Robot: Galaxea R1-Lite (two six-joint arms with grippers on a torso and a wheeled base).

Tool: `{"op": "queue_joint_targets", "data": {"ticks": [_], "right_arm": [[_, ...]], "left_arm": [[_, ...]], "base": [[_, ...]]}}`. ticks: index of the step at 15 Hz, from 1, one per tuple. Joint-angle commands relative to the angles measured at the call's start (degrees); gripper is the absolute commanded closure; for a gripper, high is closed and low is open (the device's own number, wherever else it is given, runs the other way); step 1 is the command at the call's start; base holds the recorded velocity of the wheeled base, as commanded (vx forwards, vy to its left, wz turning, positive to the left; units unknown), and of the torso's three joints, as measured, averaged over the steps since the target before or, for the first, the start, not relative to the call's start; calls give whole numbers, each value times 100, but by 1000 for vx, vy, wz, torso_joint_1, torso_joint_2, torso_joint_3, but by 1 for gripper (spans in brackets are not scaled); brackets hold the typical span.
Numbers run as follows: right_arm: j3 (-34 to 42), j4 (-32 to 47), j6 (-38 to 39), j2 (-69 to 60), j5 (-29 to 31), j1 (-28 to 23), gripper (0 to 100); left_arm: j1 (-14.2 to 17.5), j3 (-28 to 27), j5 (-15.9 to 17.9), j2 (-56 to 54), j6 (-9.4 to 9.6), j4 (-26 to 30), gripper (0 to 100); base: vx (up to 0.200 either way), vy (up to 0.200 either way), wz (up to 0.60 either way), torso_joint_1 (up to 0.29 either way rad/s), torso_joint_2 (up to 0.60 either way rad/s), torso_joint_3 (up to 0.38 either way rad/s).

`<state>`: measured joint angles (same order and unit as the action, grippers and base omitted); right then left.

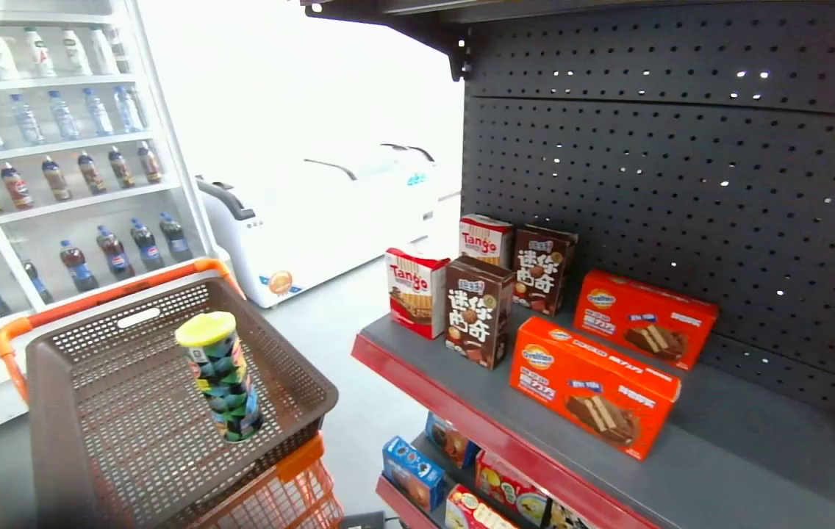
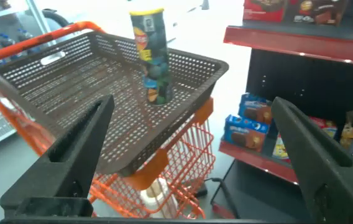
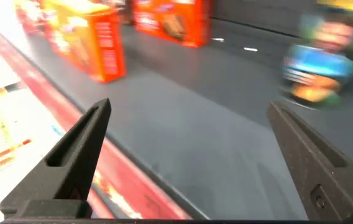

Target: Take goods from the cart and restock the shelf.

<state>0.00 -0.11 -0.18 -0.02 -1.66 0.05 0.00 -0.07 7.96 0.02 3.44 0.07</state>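
On the left gripper (image 2: 192, 102): two matte black fingers (image 2: 71, 168), flat-sided wedges, wide at the root and narrowing to blunt tips. Each has a bevelled face that catches a dull grey sheen. The outer finger has a small step in its edge, close to the root. On the right gripper (image 3: 189, 104): same black wedge fingers (image 3: 316, 165), same taper and stepped edge. One has a small round recess, screw-like, near the root.

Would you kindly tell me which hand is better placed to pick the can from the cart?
Left, probably: the left hand is open facing the can in the basket; the right hand hangs over the shelf.
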Motion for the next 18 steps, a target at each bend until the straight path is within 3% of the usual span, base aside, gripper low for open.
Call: {"op": "queue_joint_targets", "data": {"ticks": [1,4,5,6,8,10,11,12,13,15,16,18], "right_arm": [[0,-7,-8,2,-1,4,0],[0,-7,1,2,-1,4,0],[0,-7,-8,2,-1,4,0],[0,-7,1,2,-1,4,0],[0,-7,-8,2,-1,-5,0],[0,-7,-8,2,-1,4,0],[0,-7,-8,2,-1,-5,0],[0,-7,-8,2,-1,-5,0],[0,-7,1,2,-1,4,0],[0,-7,-8,2,-1,4,0],[0,-7,-8,2,-1,4,0],[0,-7,1,2,-1,4,0]], "left_arm": [[0,-1,4,-2,8,1,0],[0,-1,4,-2,-1,1,0],[0,-160,-5,-2,-27,-42,0],[-53,-696,56,121,-1,54,0],[-114,-1557,39,1395,17,397,0],[-97,-1777,4,2265,17,362,0],[-70,-1900,-172,2986,17,283,0],[-70,-1900,-172,2986,17,283,0],[-79,-1935,-357,3900,17,-51,0],[-44,-1935,-585,4647,25,-447,0],[132,-1997,-682,5341,113,-702,0],[246,-2164,-664,6080,140,-1150,0]], "base": [[0,0,0,0,0,0],[0,0,0,0,0,0],[0,0,0,0,0,0],[0,0,0,0,0,0],[0,0,0,0,0,0],[0,0,0,0,0,0],[0,0,0,0,0,0],[0,0,0,0,0,0],[0,0,0,0,0,0],[0,0,0,0,0,0],[0,0,0,0,0,0],[0,0,0,0,0,0]]}}
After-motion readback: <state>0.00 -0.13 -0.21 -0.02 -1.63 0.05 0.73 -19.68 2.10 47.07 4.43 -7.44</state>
